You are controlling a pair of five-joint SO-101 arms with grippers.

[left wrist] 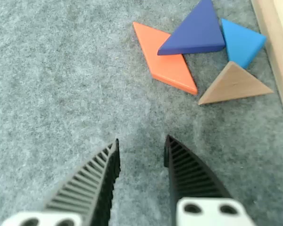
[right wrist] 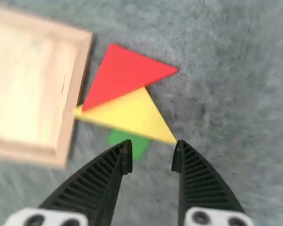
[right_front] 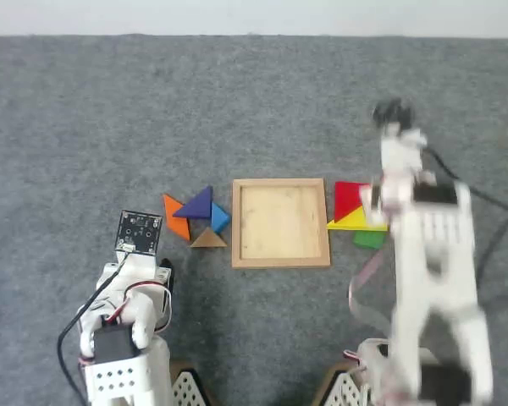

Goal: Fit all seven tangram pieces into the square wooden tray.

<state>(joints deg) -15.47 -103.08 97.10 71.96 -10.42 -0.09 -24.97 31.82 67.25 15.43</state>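
The square wooden tray [right_front: 279, 254] lies empty mid-table. To its left sit an orange parallelogram [left wrist: 166, 64], a dark blue triangle [left wrist: 194, 33] overlapping it, a light blue triangle [left wrist: 240, 41] and a plain wooden triangle [left wrist: 231, 84]. My left gripper [left wrist: 141, 143] hangs open over bare carpet, short of these pieces. Right of the tray [right wrist: 33, 80] a red triangle [right wrist: 125, 77] lies partly over a yellow triangle [right wrist: 129, 115], which in turn partly covers a green piece [right wrist: 132, 141]. My right gripper [right wrist: 152, 146] is open just above the green piece and the yellow corner, holding nothing.
Grey carpet [right_front: 262, 110] covers the whole table. The left arm [right_front: 131, 296] stands at the front left, the right arm [right_front: 423, 254] rises at the front right over the right-hand pieces. Open carpet lies behind the tray.
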